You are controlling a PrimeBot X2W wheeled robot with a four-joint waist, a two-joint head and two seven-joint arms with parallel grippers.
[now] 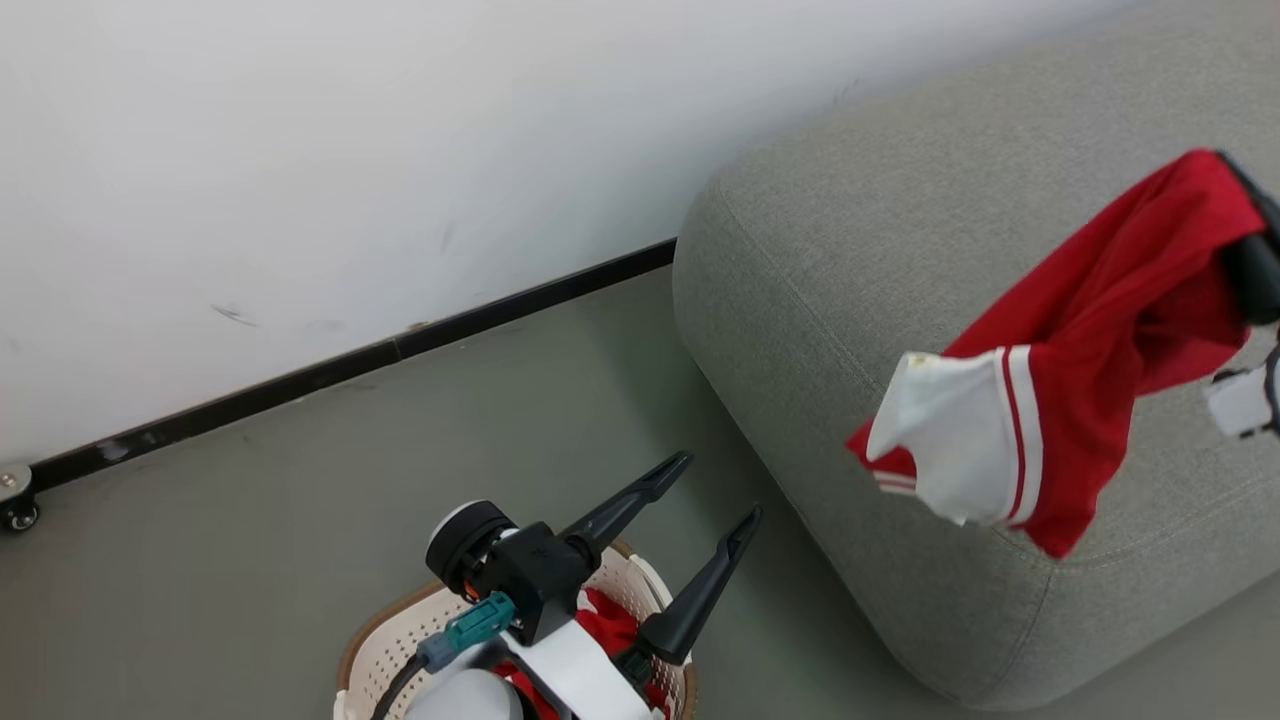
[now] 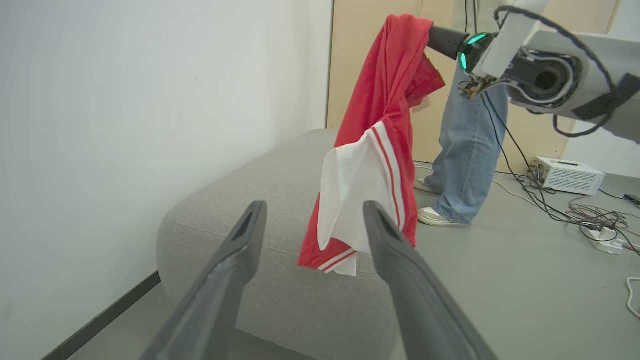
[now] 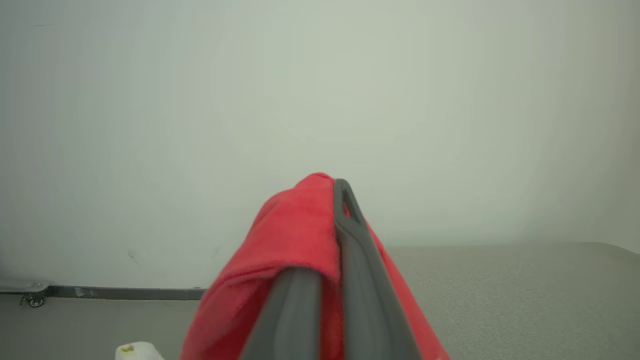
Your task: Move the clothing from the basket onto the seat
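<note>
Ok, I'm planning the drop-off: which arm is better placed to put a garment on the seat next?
The right, probably: the right hand is shut on a red garment hanging above the seat. The left hand is open, holding nothing, over the basket beside the seat.

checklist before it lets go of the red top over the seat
1. Grip: right gripper shut on the red garment, cloth draped over its fingers: ok.
2. Position: the garment's upper part hangs above the seat, but its white lower end is near the seat's edge: cannot tell.
3. Landing spot: seat top bare beneath it: ok.
4. Other arm: left gripper open, above the basket, apart from the garment: ok.
5. Bystander: person's legs stand beyond the seat, seemingly near the right arm: not ok until judged clear.
</note>
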